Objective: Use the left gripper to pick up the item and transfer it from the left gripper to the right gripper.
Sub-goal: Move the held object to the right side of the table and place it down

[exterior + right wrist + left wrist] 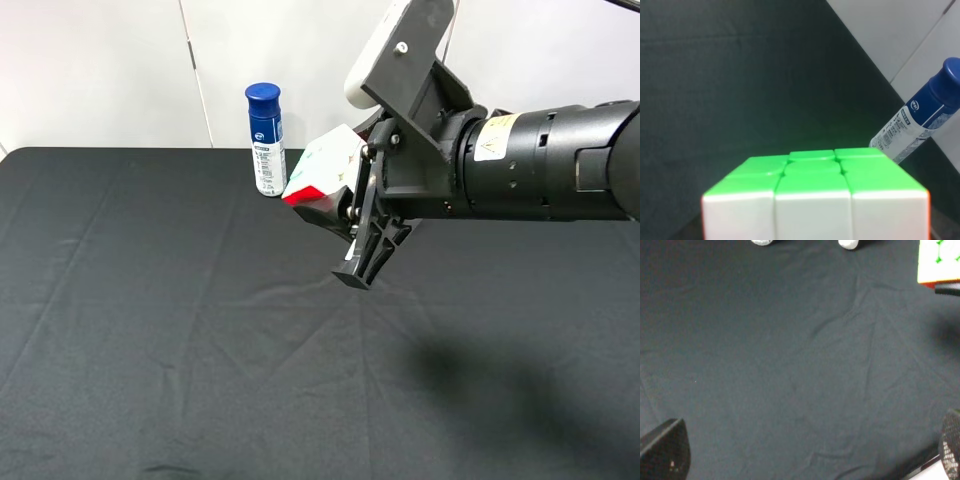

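– Above the table, just right of centre in the high frame, my right tool [358,240] is pinching the item [322,175], the puzzle cube, and holding it clear of the surface.

– And the other side?

– I see the left tool [807,455] only through its own camera. Its fingertips sit at that frame's bottom corners, spread wide with nothing between them. The item [939,262] shows in the upper right corner there, well apart from it.

– So the handover is done?

– I judge so. Pick-up and pass both look complete, and I see nothing left but keeping the grip. The item [815,200] fills the bottom of my right wrist frame, green face uppermost.

– Surface and room?

– The table [150,330] wears a black cloth, lightly creased. A blue-capped spray can [266,140] stands upright near its far edge, upper left of centre. I cannot tell how close it is to the item in depth. Behind is a plain white wall [100,70] with a thin vertical seam.
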